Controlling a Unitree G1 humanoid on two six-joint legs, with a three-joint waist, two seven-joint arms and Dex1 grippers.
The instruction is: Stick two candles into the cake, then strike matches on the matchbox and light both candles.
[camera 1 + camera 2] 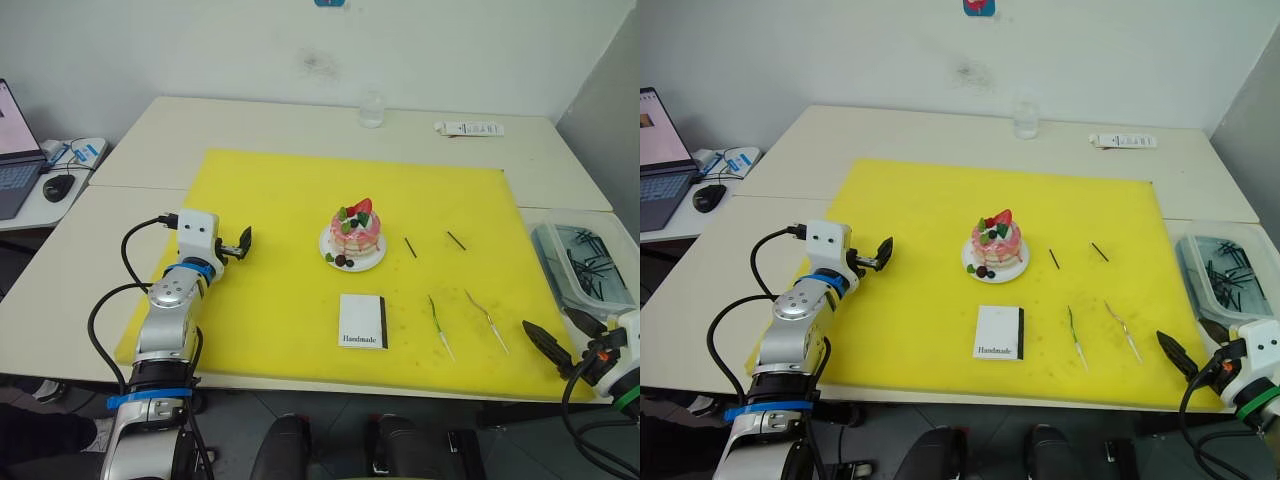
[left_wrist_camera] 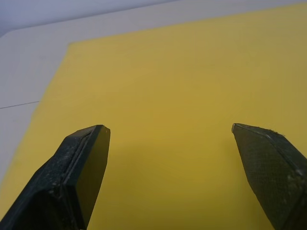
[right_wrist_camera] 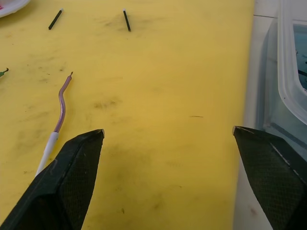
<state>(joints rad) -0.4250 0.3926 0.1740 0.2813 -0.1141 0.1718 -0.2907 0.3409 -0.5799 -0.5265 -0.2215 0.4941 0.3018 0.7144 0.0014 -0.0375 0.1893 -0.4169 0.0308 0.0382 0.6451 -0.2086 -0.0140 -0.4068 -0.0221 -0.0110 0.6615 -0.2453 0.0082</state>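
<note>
Yellow mat [image 1: 280, 200] on worktop: cake [image 1: 355, 235] mid-mat, bare, apparently no candles in it. Candles [image 1: 440, 327] and matches [image 1: 410, 247] lie loose to its right, matchbox [image 1: 362, 321] in front. Left gripper [image 1: 243, 243] and right gripper [image 1: 560, 335] both empty, jaws wide; nothing started.

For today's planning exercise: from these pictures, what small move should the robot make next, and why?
Probably ease the right tool toward the nearer candle to pick it up. Both candles lie flat on the yellow mat, none stands in the cake, and the right tool is open and empty beside that candle. The left tool is farther off.
</note>
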